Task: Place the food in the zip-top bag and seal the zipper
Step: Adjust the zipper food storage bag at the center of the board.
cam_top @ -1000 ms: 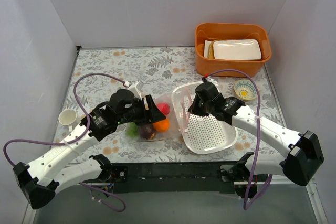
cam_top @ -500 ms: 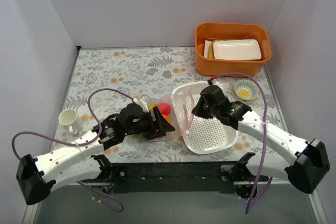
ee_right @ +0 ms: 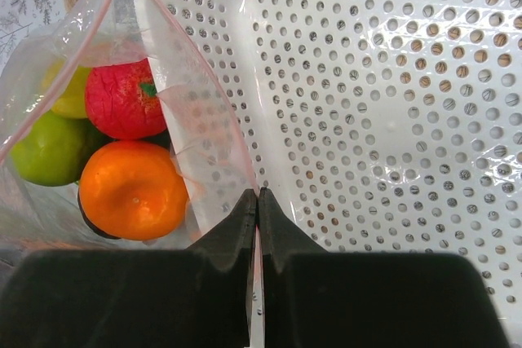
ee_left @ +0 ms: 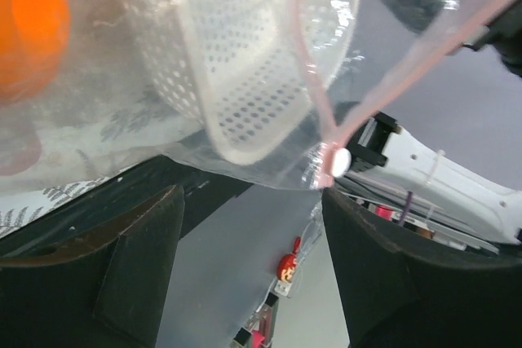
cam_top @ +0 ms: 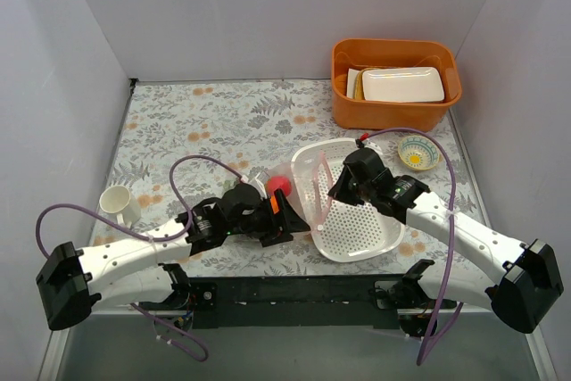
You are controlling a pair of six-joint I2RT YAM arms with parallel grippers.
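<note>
The clear zip-top bag [cam_top: 268,186] lies between my two grippers, partly draped over the white basket's rim. Its pink zipper [ee_right: 214,87] runs along the open mouth. The food sits inside it: a red apple [ee_right: 122,99], an orange [ee_right: 130,189], a green fruit [ee_right: 45,148] and a yellow-green one [ee_right: 69,91]. My right gripper [ee_right: 258,195] is shut on the zipper strip at the basket side. Low beside the bag's near edge, my left gripper [ee_left: 251,201] stands open, with nothing between its fingers and the bag's corner and white slider [ee_left: 340,160] just above.
The white perforated basket [cam_top: 361,225] lies tilted under the right gripper. At the back right, an orange bin [cam_top: 348,95] holds a white dish. A small patterned bowl [cam_top: 417,153] sits near it, and a white mug [cam_top: 116,202] stands at the left.
My left arm has swung right and toward the near edge, from over the fruit to the bag's near corner, and its jaws have spread a little. The right gripper has barely moved.
</note>
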